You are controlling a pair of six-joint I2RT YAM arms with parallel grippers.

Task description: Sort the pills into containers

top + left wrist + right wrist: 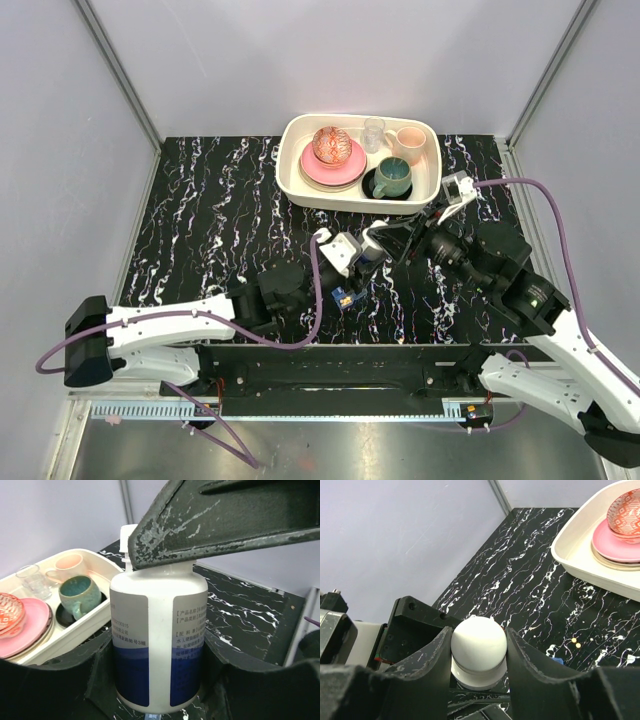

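In the view from above, both arms meet at the centre of the marbled table [200, 200], just below the white tray [292, 180] of crockery. The left gripper [362, 256] and right gripper [392, 238] crowd round the white bottle [372, 243], and we cannot read either pincer from here. A small blue box [345, 297] lies just below and left of them. We take it for one of the containers, though its inside is too small to make out, and we see no orange cup anywhere. In the left wrist view the bottle [157, 645] stands upright in the middle of the frame, its lower body pinched between the left fingers [95, 680]. A dark finger [225, 520] of the right arm crosses the top and hides the cap. The teal mug [79, 596] and pink cup [67, 565] sit in the tray at the left. In the right wrist view the right fingers [437, 655] are pressed against the cap [479, 641] at lower centre. Two small yellow pills [575, 641] lie loose on the table to the right, with a blue corner [557, 661] half hidden behind the finger. We judge the sorting barely begun: the bottle looks unopened and no pill shows in any container.
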